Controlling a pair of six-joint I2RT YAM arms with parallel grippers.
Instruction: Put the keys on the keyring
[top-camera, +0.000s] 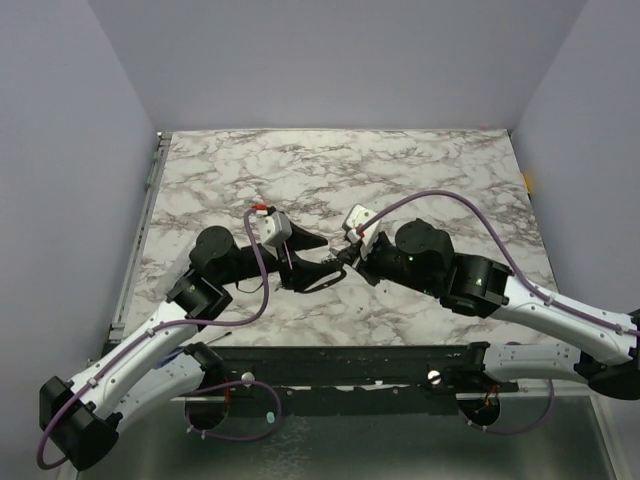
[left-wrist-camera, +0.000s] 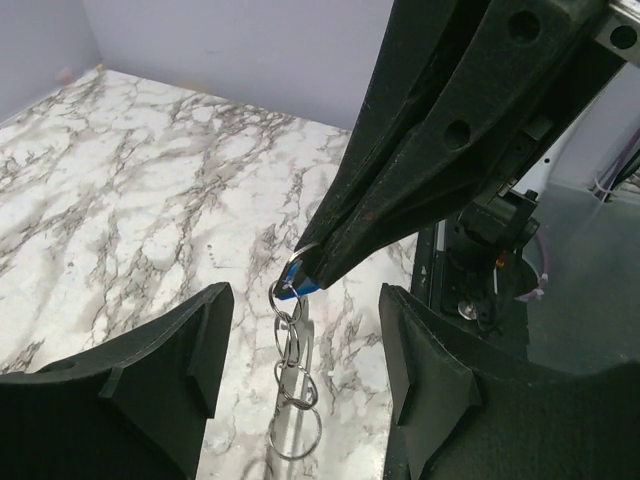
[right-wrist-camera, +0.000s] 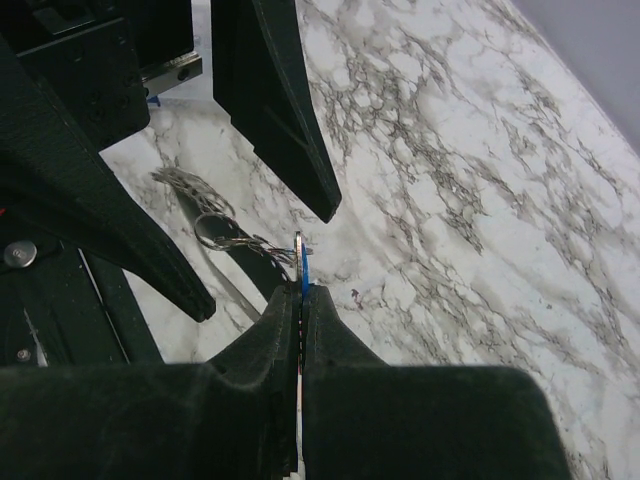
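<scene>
Left wrist view, from the left: my left fingers (left-wrist-camera: 150, 370) stand wide apart and hold nothing, one at either side of the picture, high over the marbled worktop (left-wrist-camera: 120, 180). In the gap between them hangs the keyring (left-wrist-camera: 292, 345), which shows here as a short string of thin grey metal loops linked one below another. At its top is the blue key (left-wrist-camera: 300, 286), pinched by its plastic head between my right fingers (left-wrist-camera: 330, 250), which come in from the upper right and are closed tight on it.

From the right wrist, the loops (right-wrist-camera: 222, 232) trail off to the left of the key (right-wrist-camera: 302, 262), with my closed right fingers (right-wrist-camera: 285, 320) just under it. I cannot make out any silver keys. Nor can I tell whether the blue key is fully threaded or only hooked on.

I judge all of this light, hard and slick. The loops look likely to swing and slip, so I would take the top loop flat across its wire, close beside the key. The key is best held by its head. I see no tray or box in any view.
</scene>
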